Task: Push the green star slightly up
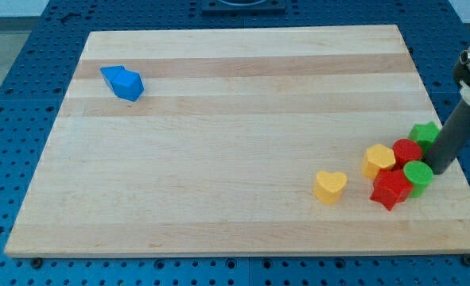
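Observation:
The green star (pixel 424 132) lies near the board's right edge, partly hidden behind my dark rod. My tip (pixel 440 170) rests on the board just below and to the right of the star, touching or nearly touching it. Right of the view's middle sits a tight cluster: a red cylinder (pixel 406 151), a yellow hexagon-like block (pixel 378 160), a green cylinder (pixel 418 176) and a red star (pixel 390 189). The tip is right next to the green cylinder and the red cylinder.
A yellow heart (pixel 330 186) lies left of the cluster. A blue block (pixel 122 83) sits at the view's upper left. The wooden board (pixel 219 159) lies on a blue perforated table; its right edge is close to the tip.

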